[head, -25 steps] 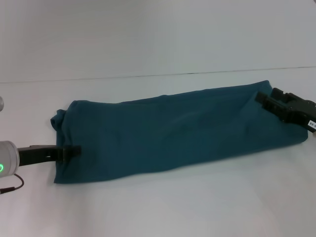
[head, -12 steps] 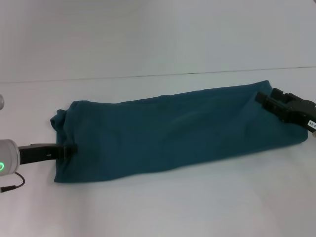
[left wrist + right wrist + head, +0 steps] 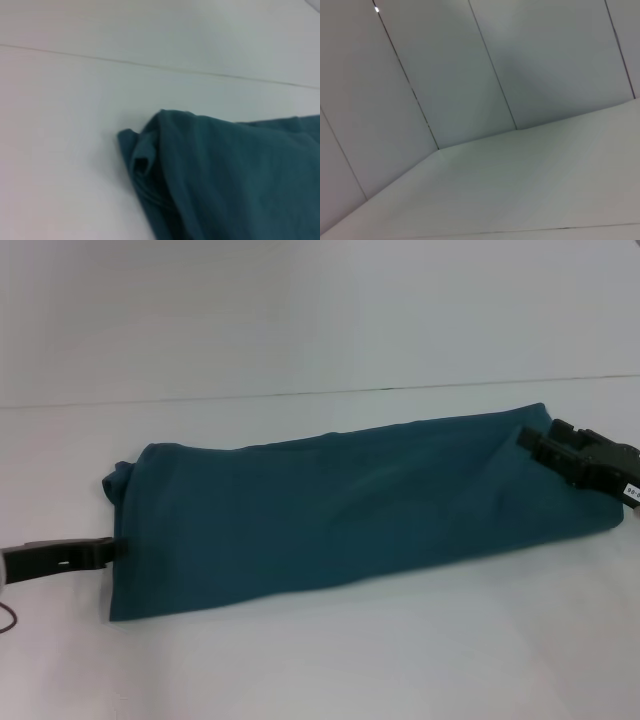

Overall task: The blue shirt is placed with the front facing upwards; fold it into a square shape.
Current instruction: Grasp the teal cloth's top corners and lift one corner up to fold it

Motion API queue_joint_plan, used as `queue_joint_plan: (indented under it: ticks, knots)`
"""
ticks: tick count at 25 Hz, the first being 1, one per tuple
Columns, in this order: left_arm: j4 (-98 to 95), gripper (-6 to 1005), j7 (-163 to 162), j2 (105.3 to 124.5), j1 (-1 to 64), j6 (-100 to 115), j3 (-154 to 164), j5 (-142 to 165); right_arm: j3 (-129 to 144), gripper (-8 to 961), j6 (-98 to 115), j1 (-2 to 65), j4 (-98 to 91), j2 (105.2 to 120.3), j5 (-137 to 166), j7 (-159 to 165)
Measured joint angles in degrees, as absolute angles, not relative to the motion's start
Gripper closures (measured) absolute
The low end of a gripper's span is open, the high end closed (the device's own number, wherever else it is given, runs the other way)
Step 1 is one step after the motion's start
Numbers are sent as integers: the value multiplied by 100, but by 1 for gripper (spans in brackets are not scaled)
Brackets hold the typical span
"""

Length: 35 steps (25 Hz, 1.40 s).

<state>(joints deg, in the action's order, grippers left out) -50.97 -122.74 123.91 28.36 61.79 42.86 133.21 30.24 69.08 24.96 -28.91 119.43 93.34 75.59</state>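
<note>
— Where is the dark teal-blue cotton shirt [image 3: 350, 510]?

— Folded into a long band across the middle of the white table [image 3: 320, 660], its right end nearer the far edge.

— And the black left gripper [image 3: 95, 552]?

— At the band's left end, near the table's left edge, tip just touching the cloth; whether its jaws are parted I cannot tell.

— The black right gripper [image 3: 535, 443]?

— Raised over the band's right end, near the far corner; its jaw state is unclear.
</note>
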Motion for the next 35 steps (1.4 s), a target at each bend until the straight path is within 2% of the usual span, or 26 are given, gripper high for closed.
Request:
queue_joint_plan:
  ticks: [3, 9, 14, 22, 28, 35]
  knots:
    - [-5247, 902, -12399, 12405, 2732, 6170, 4267, 13290, 3024, 298, 6888, 2496, -2891, 11944, 9334, 7559]
    - [-5348, 688, -12929, 12376, 2692, 6241, 4274, 13288, 3023, 298, 6859, 2496, -2891, 11944, 9334, 7559]
    - [-5384, 458, -13222, 12300, 2775, 6448, 4234, 13303, 3023, 299, 6850, 2496, -2891, 11943, 9334, 7566]
    - [-5210, 214, -13298, 12242, 2896, 6392, 4272, 13357, 3023, 299, 6816, 2496, -2891, 11936, 9334, 7567]
    - [-4934, 143, -13215, 12199, 2978, 6211, 4289, 13365, 3023, 300, 6809, 2496, -2891, 11935, 9334, 7568]
    - [-4580, 146, -13203, 12158, 3125, 5972, 4298, 13584, 3023, 301, 6809, 2496, -2894, 11935, 9334, 7596]
